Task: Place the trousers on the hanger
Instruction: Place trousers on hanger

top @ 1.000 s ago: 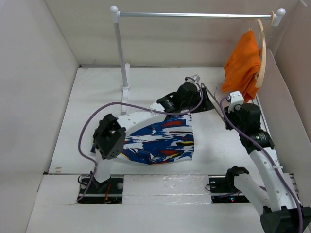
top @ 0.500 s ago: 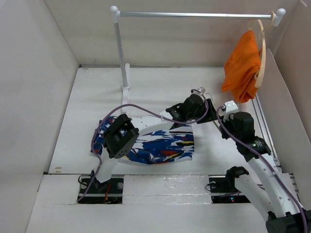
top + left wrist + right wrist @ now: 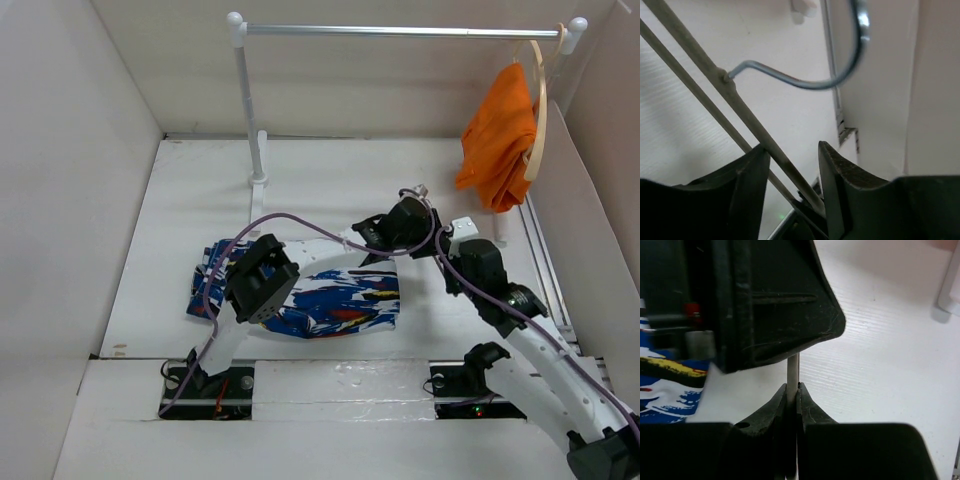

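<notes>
The trousers [image 3: 330,295] lie folded flat on the table, dark blue with red, white and yellow streaks; a corner shows in the right wrist view [image 3: 662,385]. The grey wire hanger [image 3: 805,82] is held off the table beyond them, with its hook pointing towards the right wall. From above it is mostly hidden by the two grippers. My right gripper [image 3: 792,386] [image 3: 447,248] is shut on one hanger wire [image 3: 793,371]. My left gripper [image 3: 791,150] [image 3: 425,235] is open, its jaws straddling a hanger arm close to the right gripper.
A clothes rack stands at the back, with its rail [image 3: 400,31] on a post [image 3: 245,110]. A pale wooden hanger carrying an orange garment [image 3: 500,135] hangs at the rail's right end. White walls enclose the table on the left, back and right.
Both grippers moved with the hanger towards me and closer together. The left arm swung right, uncovering the left end of the trousers. The trousers did not move.
</notes>
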